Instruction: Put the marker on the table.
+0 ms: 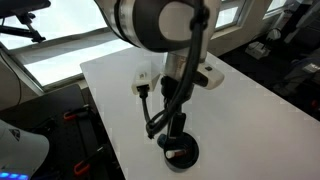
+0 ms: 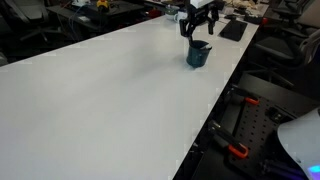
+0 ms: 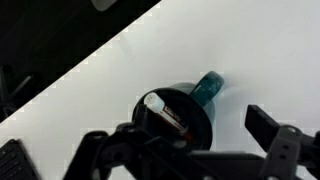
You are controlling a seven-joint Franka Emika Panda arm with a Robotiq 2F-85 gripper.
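The big white surface (image 2: 110, 100) takes up most of the room. A dark cup (image 3: 195, 108) with a handle stands on it, far off near the right edge in an exterior view. The claw (image 1: 170, 130) hangs just above the cup, spread wide, holding nothing. The little marker (image 3: 165, 112) lies inside the cup.

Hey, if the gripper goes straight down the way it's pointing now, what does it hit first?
Most likely the marker inside the cup, or the cup's rim. The open gripper hangs right above both, though depth is hard to judge.
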